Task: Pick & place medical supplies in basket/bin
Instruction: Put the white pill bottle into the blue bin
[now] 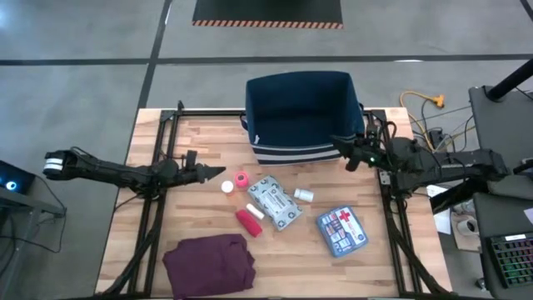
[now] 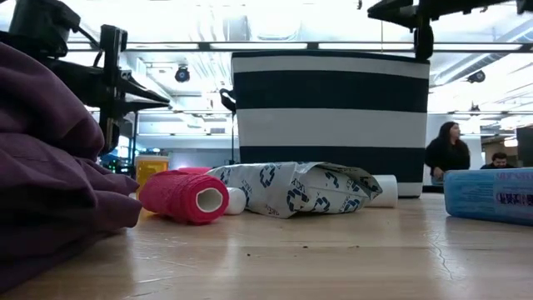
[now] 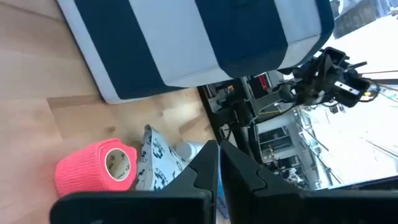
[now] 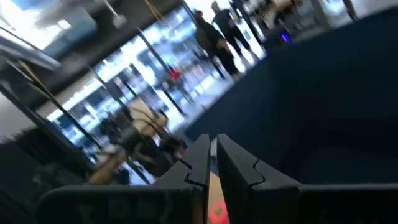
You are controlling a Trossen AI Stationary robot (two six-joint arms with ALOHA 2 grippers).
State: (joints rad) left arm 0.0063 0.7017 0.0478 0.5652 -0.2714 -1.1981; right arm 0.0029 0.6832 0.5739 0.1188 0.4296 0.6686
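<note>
- High view shows the navy bin (image 1: 300,112) at the table's far edge; its mouth faces up and nothing shows inside, so I judge no supply has gone in yet.
- Just in front of the bin lies the grey-white printed packet (image 1: 274,202), flat, with one small white bottle (image 1: 304,195) beside it and a small white roll touching its near side.
- The pink tape roll (image 1: 241,179) and an orange bottle with a white cap (image 1: 226,187) sit near the bin's front left corner; the red roll (image 1: 247,222) lies farther from the bin, past the packet.
- The blue first-aid pouch (image 1: 341,231) lies flat, well in front of the bin's right corner.
- The maroon cloth (image 1: 209,262) is farthest from the bin, at the near edge.
- The left gripper (image 1: 218,172), fingers pressed together and empty, points toward the pink roll, likely lining up a first pick.
- The right gripper (image 1: 339,140), fingers likewise pressed together, hangs at the bin's right front corner holding nothing.
</note>
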